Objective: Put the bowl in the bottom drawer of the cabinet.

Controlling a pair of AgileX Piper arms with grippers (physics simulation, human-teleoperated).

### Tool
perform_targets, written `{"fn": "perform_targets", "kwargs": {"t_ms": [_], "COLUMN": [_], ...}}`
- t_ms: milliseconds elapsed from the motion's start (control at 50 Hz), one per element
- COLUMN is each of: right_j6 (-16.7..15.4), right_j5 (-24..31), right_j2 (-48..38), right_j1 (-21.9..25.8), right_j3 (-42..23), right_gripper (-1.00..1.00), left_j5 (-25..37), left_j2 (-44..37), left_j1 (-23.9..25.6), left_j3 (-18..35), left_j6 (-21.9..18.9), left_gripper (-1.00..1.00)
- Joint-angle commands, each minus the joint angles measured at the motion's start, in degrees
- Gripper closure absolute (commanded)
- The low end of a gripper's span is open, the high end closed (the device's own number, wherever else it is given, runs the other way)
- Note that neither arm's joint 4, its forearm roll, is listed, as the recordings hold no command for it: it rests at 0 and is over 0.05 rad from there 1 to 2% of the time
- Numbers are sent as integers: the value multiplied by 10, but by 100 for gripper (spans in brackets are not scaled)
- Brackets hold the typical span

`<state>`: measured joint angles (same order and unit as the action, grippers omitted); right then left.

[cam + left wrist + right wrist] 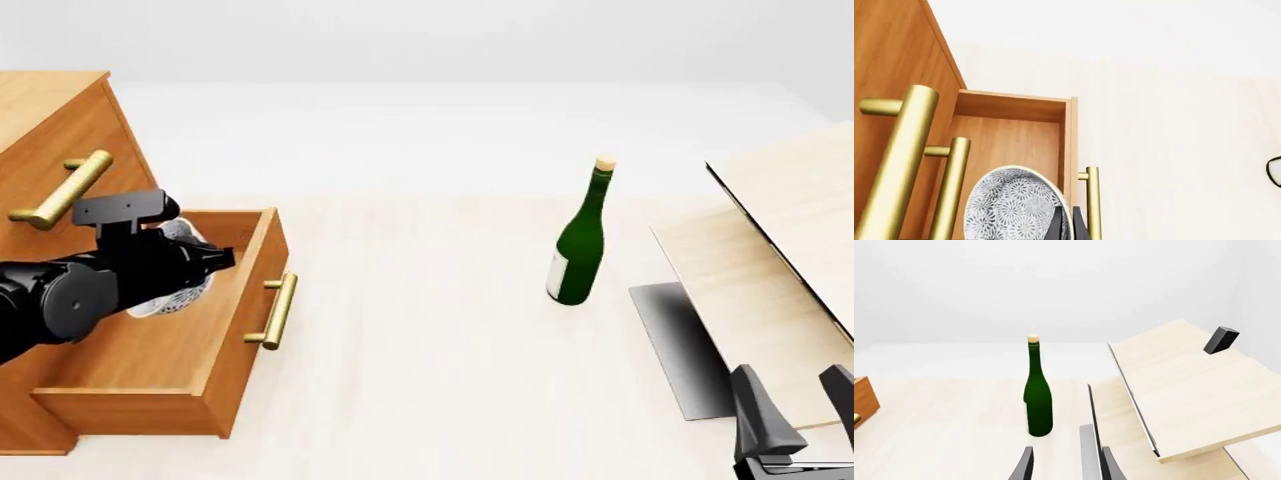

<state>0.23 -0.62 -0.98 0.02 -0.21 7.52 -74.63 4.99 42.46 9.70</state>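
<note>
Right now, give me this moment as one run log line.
left gripper: shut on bowl, over open bottom drawer | right gripper: open, idle | green bottle: upright on table

The pale wood counter (427, 360) carries the orange-brown cabinet (54, 130) at the left gripper's (200, 262) side, its bottom drawer (174, 370) pulled open beneath that gripper. A green bottle (579, 240) stands upright ahead of the right gripper (794, 405) and toward the left one. Light-wood panels (774, 250) rest tilted just ahead of the right gripper
</note>
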Motion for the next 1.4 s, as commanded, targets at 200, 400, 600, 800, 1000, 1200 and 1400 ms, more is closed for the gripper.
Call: {"fn": "perform_targets", "kwargs": {"t_ms": [200, 400, 600, 800, 1000, 1200, 1400], "right_j6": [0, 0, 0, 0, 0, 0, 0], "right_j5": [0, 0, 0, 0, 0, 0, 0], "right_j2": [0, 0, 0, 0, 0, 0, 0], "right_j1": [0, 0, 0, 0, 0, 0, 0], "right_j3": [0, 0, 0, 0, 0, 0, 0], "right_gripper": [-100, -100, -100, -100, -100, -100, -100], "left_j5": [-35, -15, -23, -67, -73, -87, -90], "left_j2": [-27, -28, -38, -72, -81, -88, -96], "left_j1": [-18, -17, -15, -12, -18, -32, -44], "left_j3": [-14, 3, 3, -14, -15, -25, -26], "left_j6": [-4, -1, 2, 11, 11, 4, -9], "left_gripper": [100, 100, 100, 100, 100, 100, 100]}}
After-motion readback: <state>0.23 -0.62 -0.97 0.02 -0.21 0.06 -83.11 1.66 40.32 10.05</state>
